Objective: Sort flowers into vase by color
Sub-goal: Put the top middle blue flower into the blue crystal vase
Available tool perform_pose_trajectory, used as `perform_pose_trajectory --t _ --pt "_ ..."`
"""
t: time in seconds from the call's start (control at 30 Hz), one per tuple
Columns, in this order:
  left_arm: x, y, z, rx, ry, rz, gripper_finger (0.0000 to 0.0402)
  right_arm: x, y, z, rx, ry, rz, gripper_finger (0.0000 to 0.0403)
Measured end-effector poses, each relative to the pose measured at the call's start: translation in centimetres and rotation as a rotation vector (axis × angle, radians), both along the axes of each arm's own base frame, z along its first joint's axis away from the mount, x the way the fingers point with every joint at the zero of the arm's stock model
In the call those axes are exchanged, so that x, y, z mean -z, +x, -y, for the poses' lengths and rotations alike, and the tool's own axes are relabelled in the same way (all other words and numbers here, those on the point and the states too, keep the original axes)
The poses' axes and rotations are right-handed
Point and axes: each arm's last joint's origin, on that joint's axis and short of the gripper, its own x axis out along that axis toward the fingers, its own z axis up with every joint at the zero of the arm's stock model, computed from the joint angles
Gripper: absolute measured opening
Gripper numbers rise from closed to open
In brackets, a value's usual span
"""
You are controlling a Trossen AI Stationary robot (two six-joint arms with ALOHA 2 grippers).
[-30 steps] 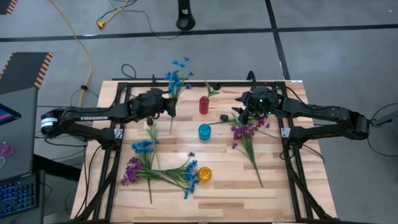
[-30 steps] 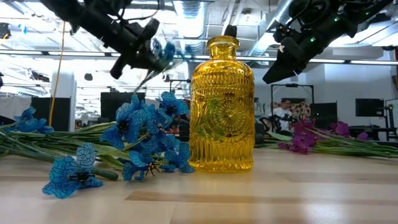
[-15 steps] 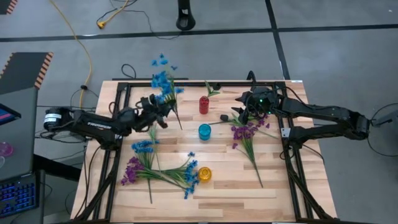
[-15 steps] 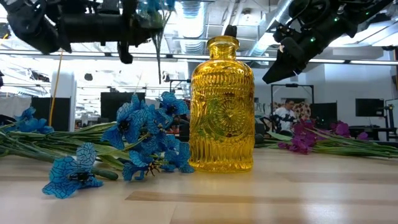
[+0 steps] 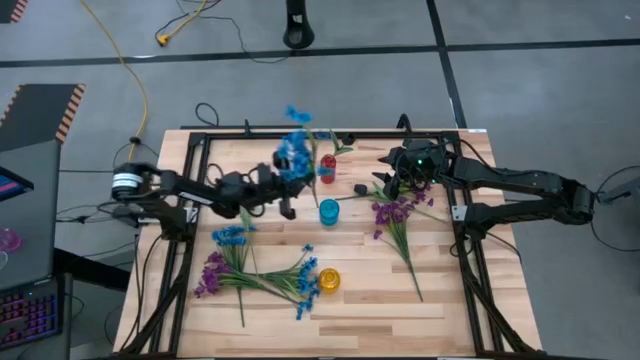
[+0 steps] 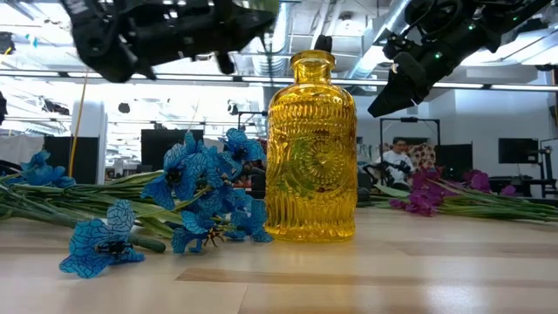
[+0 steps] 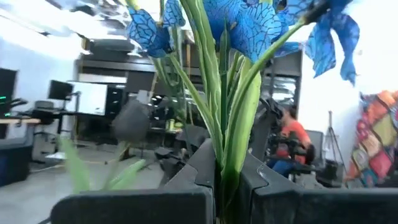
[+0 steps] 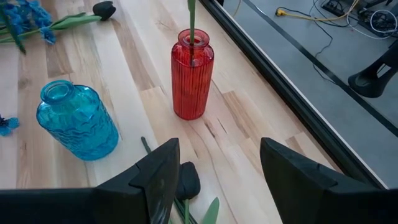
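Observation:
My left gripper [image 5: 287, 196] is shut on a blue flower [image 5: 296, 153], held above the table just left of the blue vase [image 5: 329, 211]. The blooms [image 7: 261, 22] stand above the fingers. The red vase [image 8: 191, 73] stands farther back with a thin green stem in its neck. The yellow vase [image 6: 311, 146] stands near the front edge. My right gripper [image 8: 217, 180] hangs open above a dark bud [image 8: 188, 180], to the right of the red vase. Purple flowers [image 5: 397, 213] lie on the table below it. My left gripper pinches the blue flower's bundle of green stems [image 7: 219, 158] between its two fingers, below the blooms. The fingers slant upward from the table's left side. The flower is lifted clear and stands roughly upright above the fingers; its lower end is hidden.
A heap of blue and purple flowers [image 5: 250, 272] lies at the near left, reaching the yellow vase. A second dark bud [image 8: 104, 9] lies near the blue flowers on the left. A black frame rail [image 5: 320, 131] runs along the table's far edge.
My left gripper has carried the blue flower toward the table's right edge, closer to the blue vase, after first pulling back to the left. It has tipped upward and rolled, so the blooms now stand above the fingers. It stays shut on the stems.

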Motion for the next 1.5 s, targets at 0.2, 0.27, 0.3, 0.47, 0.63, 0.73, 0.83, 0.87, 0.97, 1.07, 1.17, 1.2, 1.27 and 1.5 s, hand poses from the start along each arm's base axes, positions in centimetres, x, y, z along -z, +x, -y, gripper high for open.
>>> perform_pose_trajectory --t 0.2,0.27,0.3,0.47,0.63,0.73,0.83,0.87,0.97,1.07,1.17,1.2,1.27,1.5 --pt "0.0 3.4 -0.3 0.022 0.098 -0.009 0.0000 0.0 0.0 0.0 0.000 0.000 0.000 0.0250" --pt "0.0 4.1 -0.3 0.023 0.109 -0.013 0.0000 0.0 0.0 0.0 0.000 0.000 0.000 0.0250" --pt "0.1 4.1 -0.3 0.027 0.110 -0.015 0.0000 0.0 0.0 0.0 0.000 0.000 0.000 0.0250" --pt "0.4 4.1 -0.3 0.031 0.103 -0.028 0.0000 0.0 0.0 0.0 0.000 0.000 -0.001 0.0250" --pt "0.5 4.2 -0.3 0.018 0.133 -0.053 0.0000 0.0 0.0 0.0 0.000 0.000 -0.001 0.0250" --pt "0.7 4.2 -0.4 0.018 0.132 -0.072 0.0000 0.0 0.0 0.0 0.000 0.000 -0.001 0.0250" --pt "1.0 4.3 -0.4 0.016 0.138 -0.105 0.0000 0.0 0.0 0.0 0.000 0.000 -0.002 0.0250" --pt "1.1 4.4 -0.4 0.016 0.139 -0.114 0.0000 0.0 0.0 0.0 0.000 0.000 -0.002 0.0250" --pt "1.2 4.4 -0.4 0.014 0.147 -0.133 0.0000 0.0 0.0 0.0 0.000 0.001 -0.002 0.0250" --pt "1.5 4.5 -0.4 0.015 0.169 -0.167 0.0000 0.0 0.0 0.0 0.000 0.001 -0.002 0.0250" --pt "1.9 4.6 -0.4 0.016 0.177 -0.214 0.0002 0.0 0.0 0.0 0.000 0.001 -0.002 0.0250" --pt "2.1 4.6 -0.4 0.017 0.174 -0.230 0.0004 0.0 0.0 0.0 0.000 0.001 -0.002 0.0250" --pt "2.4 4.7 -0.4 0.020 0.170 -0.257 0.0009 0.0 0.0 0.0 0.000 0.001 -0.002 0.0250" --pt "3.1 4.8 -0.4 0.027 0.159 -0.328 0.0016 0.0 0.0 0.0 0.000 0.000 -0.001 0.0250"
